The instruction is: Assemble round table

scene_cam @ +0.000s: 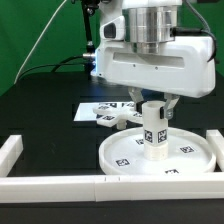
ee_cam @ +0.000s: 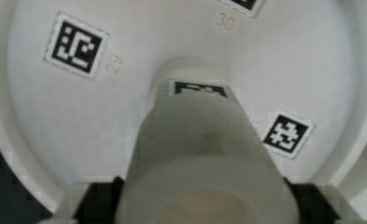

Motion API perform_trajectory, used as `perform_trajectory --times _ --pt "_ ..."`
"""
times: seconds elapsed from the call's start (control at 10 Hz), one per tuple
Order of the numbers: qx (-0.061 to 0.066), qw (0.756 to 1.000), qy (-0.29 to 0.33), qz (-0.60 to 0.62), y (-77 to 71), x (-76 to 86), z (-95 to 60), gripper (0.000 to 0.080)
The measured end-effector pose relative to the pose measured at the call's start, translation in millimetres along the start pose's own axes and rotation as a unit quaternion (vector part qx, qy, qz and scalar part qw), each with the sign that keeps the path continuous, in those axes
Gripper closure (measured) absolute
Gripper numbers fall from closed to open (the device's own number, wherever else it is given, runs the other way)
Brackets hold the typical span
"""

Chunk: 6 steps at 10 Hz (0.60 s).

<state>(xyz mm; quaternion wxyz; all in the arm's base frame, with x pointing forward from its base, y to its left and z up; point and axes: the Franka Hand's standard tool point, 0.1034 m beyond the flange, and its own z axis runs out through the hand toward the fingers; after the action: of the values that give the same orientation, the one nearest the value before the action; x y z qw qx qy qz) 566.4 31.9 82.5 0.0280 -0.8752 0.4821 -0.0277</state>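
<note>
The large rimmed round disc (scene_cam: 155, 153) lies flat on the black table in the exterior view's right half, with square tags on its face. The short cylindrical leg (scene_cam: 152, 129) stands upright at the disc's middle. My gripper (scene_cam: 152, 106) is straight above it and shut on the leg's upper part. In the wrist view the leg (ee_cam: 201, 140) runs down to the disc (ee_cam: 91, 110), and black fingertips (ee_cam: 105, 200) press on both its sides. The small cross-shaped foot (scene_cam: 113, 118) lies behind the disc, by the marker board.
The marker board (scene_cam: 100, 107) lies flat on the table behind the disc. White border rails run along the front (scene_cam: 60, 187), the exterior view's left (scene_cam: 8, 152) and right (scene_cam: 215, 142). Cables hang at the back against a green backdrop.
</note>
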Motion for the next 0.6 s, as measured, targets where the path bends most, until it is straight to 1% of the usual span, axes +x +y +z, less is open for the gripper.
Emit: perform_trajectory --times 0.1,0.2,0.3,0.4,0.5,0.6 --pt "0.003 0.997 -0.005 0.074 1.0 -1.7 0.3 0.0396" --pt "0.003 0.991 -0.007 0.133 0.8 -4.2 0.6 0.0396" --pt "0.006 0.977 -0.01 0.212 -0.1 -7.3 0.7 0.0395" --pt "0.014 0.956 -0.015 0.291 -1.9 -10.4 0.6 0.0394" --pt "0.025 0.937 -0.017 0.348 -3.8 -13.4 0.6 0.0394" --pt "0.027 0.932 -0.018 0.362 -3.8 -13.7 0.7 0.0393"
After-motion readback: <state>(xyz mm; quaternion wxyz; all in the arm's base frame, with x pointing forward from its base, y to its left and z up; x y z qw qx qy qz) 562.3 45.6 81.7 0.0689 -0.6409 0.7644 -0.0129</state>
